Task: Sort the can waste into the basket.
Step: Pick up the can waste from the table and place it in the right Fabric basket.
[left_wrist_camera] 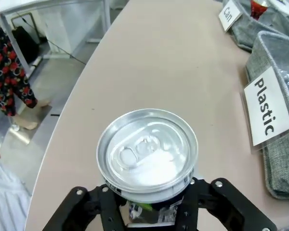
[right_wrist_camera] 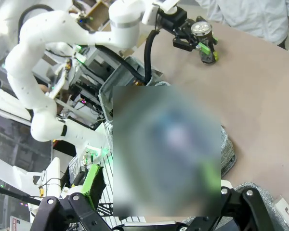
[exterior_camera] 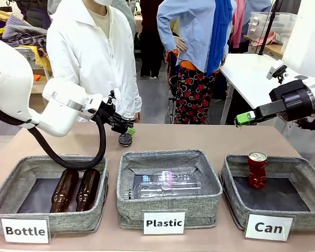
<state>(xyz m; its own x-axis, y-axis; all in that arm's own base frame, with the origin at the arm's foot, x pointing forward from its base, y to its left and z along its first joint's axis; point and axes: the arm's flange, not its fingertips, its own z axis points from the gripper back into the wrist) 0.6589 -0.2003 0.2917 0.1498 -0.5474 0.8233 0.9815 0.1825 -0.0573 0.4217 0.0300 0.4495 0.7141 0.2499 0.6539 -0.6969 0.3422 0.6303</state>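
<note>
Beige tabletop ahead: my left jaws bracket the upright black can, grip unconfirmed, Can basket at four o'clock; right jaws spread, idle.

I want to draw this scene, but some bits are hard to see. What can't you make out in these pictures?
- Black patterned drink can: front view, left gripper covers its middle; its side pattern is too small.
- Same can, left wrist view: its silver top hides its sides.
- Right wrist view: a blurred patch covers the middle, hiding the table there.
- Right gripper: front view, its arm is cut off by the right edge.
</note>
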